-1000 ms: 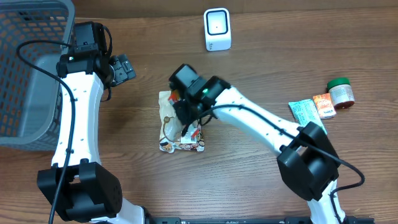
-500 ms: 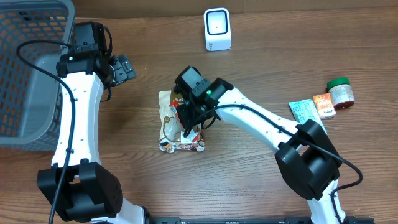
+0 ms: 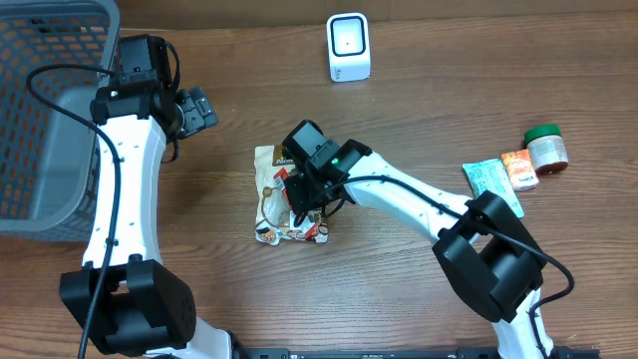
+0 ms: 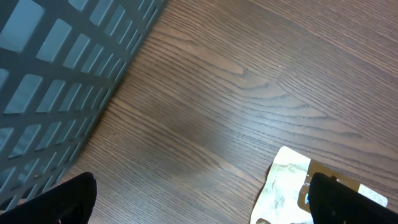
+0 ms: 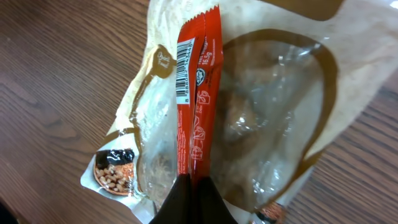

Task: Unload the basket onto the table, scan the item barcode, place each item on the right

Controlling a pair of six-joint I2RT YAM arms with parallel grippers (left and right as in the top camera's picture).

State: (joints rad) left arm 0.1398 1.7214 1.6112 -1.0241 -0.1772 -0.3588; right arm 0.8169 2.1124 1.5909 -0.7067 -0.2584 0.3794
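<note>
Scanner (image 3: 348,47) at the far edge, basket (image 3: 40,100) on my left, jar (image 3: 546,148) well off to my right. From overhead my right arm covers most of the red packet (image 5: 196,99). It's mid-table over the beige pouch (image 5: 273,124), barcode (image 5: 185,68) showing. Right pincer (image 5: 189,190) is pinched on its middle, arm reaching inward. Left pincer (image 3: 199,108) is spread wide beside the basket.

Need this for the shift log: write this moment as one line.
right hand: shut on red stick pack | pack: barcode showing, over clear-window pouch | left hand: open, beside basket | scanner: apart from pack
</note>
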